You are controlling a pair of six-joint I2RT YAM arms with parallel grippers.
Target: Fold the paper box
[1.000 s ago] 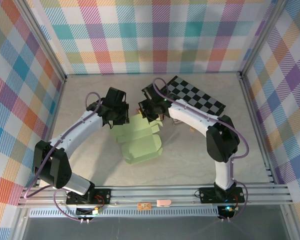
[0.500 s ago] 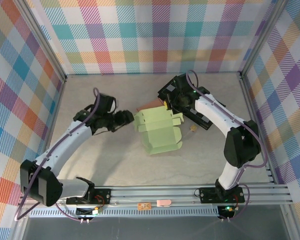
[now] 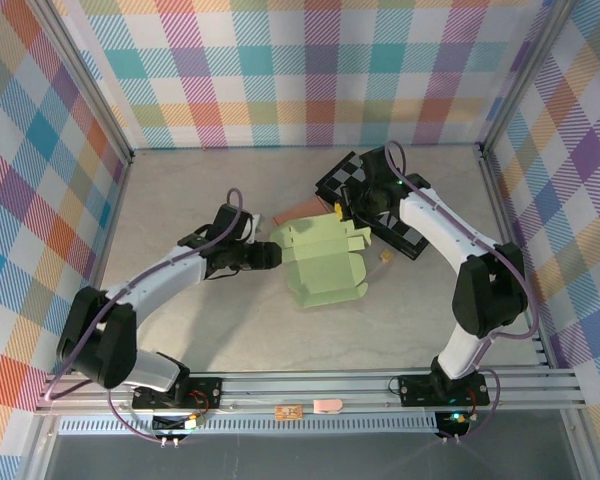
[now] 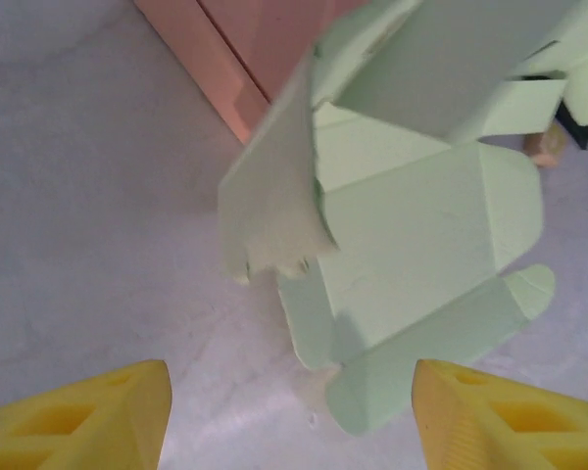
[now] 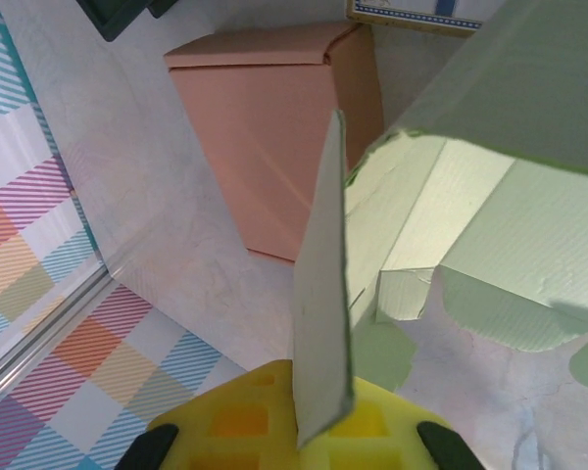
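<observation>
Pale table | left fingers wide, near paper box | right wrist: right fingers pinch its flap; pink carton behind

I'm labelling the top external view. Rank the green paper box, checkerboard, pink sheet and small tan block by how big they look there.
1. green paper box
2. checkerboard, though the right arm covers part of it
3. pink sheet, partly hidden by the box
4. tan block, smallest
</observation>
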